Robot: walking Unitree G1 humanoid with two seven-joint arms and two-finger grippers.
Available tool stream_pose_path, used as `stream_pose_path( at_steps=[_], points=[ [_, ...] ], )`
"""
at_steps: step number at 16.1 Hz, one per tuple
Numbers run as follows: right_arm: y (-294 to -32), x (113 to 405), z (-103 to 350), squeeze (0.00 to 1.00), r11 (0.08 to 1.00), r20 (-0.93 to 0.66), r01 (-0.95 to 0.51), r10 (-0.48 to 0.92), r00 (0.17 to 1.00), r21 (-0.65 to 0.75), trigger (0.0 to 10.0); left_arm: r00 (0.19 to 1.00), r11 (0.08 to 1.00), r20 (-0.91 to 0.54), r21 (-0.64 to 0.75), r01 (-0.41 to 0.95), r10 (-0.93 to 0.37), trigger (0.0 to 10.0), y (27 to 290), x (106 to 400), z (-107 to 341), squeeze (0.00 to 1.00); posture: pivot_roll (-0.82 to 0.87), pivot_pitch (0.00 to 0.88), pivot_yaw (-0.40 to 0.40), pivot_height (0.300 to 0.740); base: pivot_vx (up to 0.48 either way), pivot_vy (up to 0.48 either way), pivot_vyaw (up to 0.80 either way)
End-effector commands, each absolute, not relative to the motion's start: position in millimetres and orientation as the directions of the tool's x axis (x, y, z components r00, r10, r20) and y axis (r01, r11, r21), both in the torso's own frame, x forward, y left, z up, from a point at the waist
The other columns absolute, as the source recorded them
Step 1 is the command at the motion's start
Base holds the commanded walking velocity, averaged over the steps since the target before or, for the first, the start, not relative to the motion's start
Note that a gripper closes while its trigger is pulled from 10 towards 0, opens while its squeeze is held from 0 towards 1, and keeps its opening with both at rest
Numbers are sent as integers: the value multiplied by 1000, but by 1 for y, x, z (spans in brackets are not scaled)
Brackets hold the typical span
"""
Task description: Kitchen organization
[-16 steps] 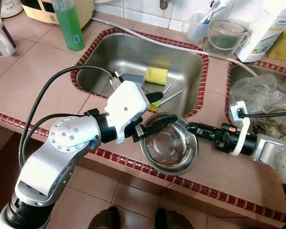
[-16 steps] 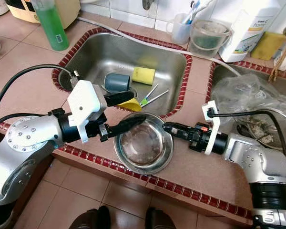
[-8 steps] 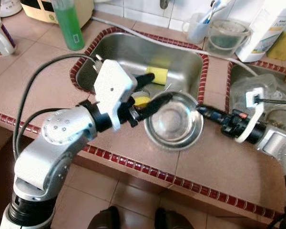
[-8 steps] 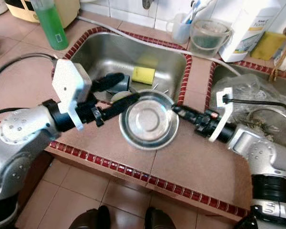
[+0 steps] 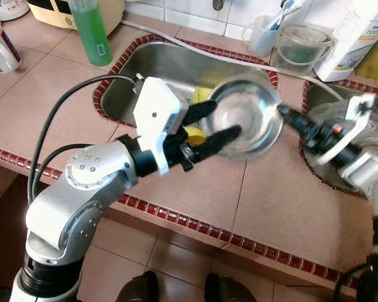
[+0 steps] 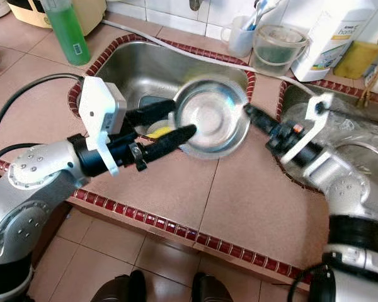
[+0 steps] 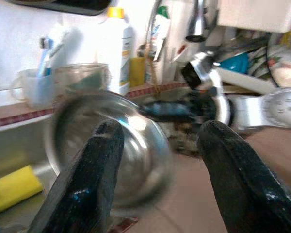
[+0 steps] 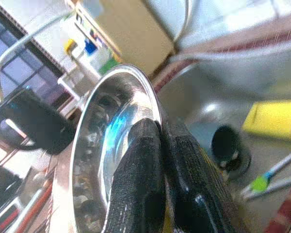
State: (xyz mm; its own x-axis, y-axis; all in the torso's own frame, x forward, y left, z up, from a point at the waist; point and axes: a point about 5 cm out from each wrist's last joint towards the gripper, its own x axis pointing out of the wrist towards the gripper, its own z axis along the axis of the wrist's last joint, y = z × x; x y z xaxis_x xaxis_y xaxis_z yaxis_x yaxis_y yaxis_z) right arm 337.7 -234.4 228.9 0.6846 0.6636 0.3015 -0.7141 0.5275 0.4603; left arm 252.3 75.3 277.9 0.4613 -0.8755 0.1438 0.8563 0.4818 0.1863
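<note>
Bowl: steel bowl (image 5: 244,123) held tilted in the upper centre of the left eye view, over the right edge of the sink (image 5: 135,82), clear of the counter (image 5: 271,195).
Right gripper: right gripper (image 5: 283,113) reaches in from the right of the frame; its two black fingers (image 8: 140,160) are pinched together on the bowl's rim, one inside and one outside, as the right wrist view shows.
Left gripper: left gripper (image 5: 209,123) comes in from the lower left, fingers spread wide apart; one lies across the front of the bowl's near rim, the other beside its left edge. Whether either finger touches the bowl cannot be told.
Sink contents: yellow sponge (image 8: 274,117), a dark cup (image 8: 229,145) lying on its side, and green-tipped utensils (image 8: 269,182) rest on the basin floor.
Counter, upper left: green bottle (image 5: 90,30) stands near the sink's corner; a mug (image 5: 1,50) sits at the frame's left edge.
Back ledge, upper right: cup with a toothbrush (image 5: 263,34), clear measuring jug (image 5: 298,49), white bottle (image 5: 353,34).
Right basin: crumpled plastic bag (image 5: 340,116) behind the right arm.
</note>
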Motion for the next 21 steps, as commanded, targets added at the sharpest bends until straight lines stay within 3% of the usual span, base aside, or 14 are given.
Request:
stream_pose_path(
  at_steps=[1,6,12,19,20,21],
  points=[
    [-241,340,234,0,559,326,-695,621,713,453,10000,421,441,137,192,877,-897,10000,70,244,278,0,-35,258,-41,740,0,0,0],
    [-242,356,243,0,601,361,-662,556,749,448,10000,386,401,114,177,899,-916,10000,64,234,275,0,-28,282,-36,740,0,0,0],
    [-235,367,239,0,625,316,-645,565,762,439,10000,446,443,15,143,885,-895,10000,63,233,260,0,-27,382,-25,740,0,0,0],
    [-227,383,225,0,693,152,-573,571,807,438,10000,467,462,-14,130,878,-884,10000,61,235,260,0,-24,440,-15,740,0,0,0],
    [-226,386,227,1000,695,143,-577,578,803,430,10000,472,467,-11,128,875,-881,10000,61,235,261,0,-24,439,-18,740,0,0,0],
    [-225,387,229,1000,707,136,-578,579,804,407,10000,477,472,-7,129,872,-879,10000,61,235,262,0,-24,437,-20,740,0,0,0]
  ],
)
